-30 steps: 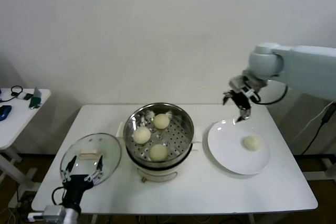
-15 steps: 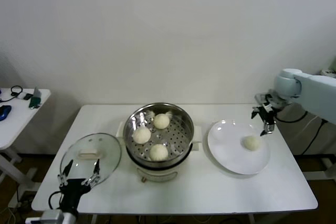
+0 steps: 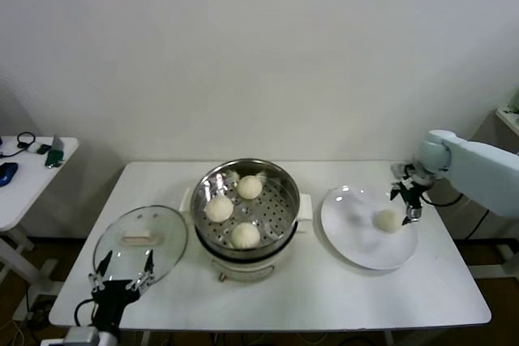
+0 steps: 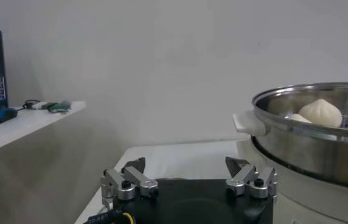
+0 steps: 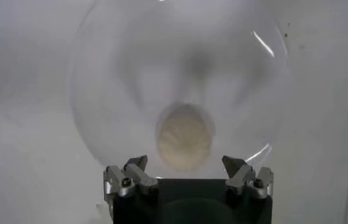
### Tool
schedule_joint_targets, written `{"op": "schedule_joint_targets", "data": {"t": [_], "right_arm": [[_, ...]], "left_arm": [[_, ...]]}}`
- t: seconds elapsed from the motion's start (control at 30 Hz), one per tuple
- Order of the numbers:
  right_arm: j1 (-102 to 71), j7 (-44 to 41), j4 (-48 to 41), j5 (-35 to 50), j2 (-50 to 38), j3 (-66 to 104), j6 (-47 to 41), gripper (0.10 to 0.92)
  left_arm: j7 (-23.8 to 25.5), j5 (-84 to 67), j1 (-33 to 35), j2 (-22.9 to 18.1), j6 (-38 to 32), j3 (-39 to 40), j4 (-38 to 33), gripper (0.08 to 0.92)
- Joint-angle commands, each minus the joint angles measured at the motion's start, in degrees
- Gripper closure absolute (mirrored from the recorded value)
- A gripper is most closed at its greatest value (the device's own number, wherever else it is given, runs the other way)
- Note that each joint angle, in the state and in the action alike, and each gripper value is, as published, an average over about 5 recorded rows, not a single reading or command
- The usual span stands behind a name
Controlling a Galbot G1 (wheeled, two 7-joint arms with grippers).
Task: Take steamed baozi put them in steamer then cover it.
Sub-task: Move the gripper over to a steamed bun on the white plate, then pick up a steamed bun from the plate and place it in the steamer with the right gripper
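Three cream-white baozi (image 3: pixel 219 208) lie in the shiny steamer (image 3: pixel 280 180) at the table's middle; one shows over the steamer rim in the left wrist view (image 4: pixel 323 113). A fourth baozi (image 3: pixel 388 219) lies on the white plate (image 3: pixel 353 237) on the right. My right gripper (image 3: pixel 408 200) is open and empty, just above and behind that baozi; it faces the bun in its wrist view (image 5: pixel 184 136). The glass cover (image 3: pixel 139 245) with its cream handle lies flat on the table at the left. My left gripper (image 3: pixel 122 271) is open, low at the table's front left edge.
A small side table (image 3: pixel 32 172) with a few small items stands to the far left. The white wall is close behind the table. The steamer's cream side handle (image 4: pixel 249 122) juts toward my left gripper.
My right arm has swung out to the right and come down; its gripper now hangs just over the baozi on the plate. My left gripper has dropped slightly lower at the front edge.
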Motion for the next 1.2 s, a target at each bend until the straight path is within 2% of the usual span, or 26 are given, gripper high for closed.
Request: {"op": "schedule_joint_targets", "data": {"t": [0.03, 0.43, 0.8, 1.0, 1.2], "right_arm": [[-7.32, 0.34, -6.57, -2.60, 2.86, 6.64, 1.94, 0.203], [-8.89, 0.45, -8.45, -3.14, 3.64, 8.72, 2.61, 0.205], [-7.74, 0.46, -7.84, -2.43, 3.03, 9.78, 2.78, 0.312], [-1.38, 0.16, -2.35, 1.81, 0.75, 5.79, 1.32, 0.335], [15.63, -0.09, 10.68, 14.10, -2.46, -6.06, -2.97, 0.338]], "left_arm": [[0.01, 0.27, 0.25, -0.02, 0.07, 0.06, -0.05, 0.177], [0.01, 0.39, 0.45, 0.01, 0.11, 0.15, -0.24, 0.177], [-0.06, 0.33, 0.37, -0.05, -0.03, 0.24, -0.22, 0.177], [-0.10, 0.34, 0.07, -0.06, -0.11, 0.43, 0.08, 0.177], [-0.07, 0.35, -0.64, 0.03, 0.15, 0.81, 0.17, 0.177]]}}
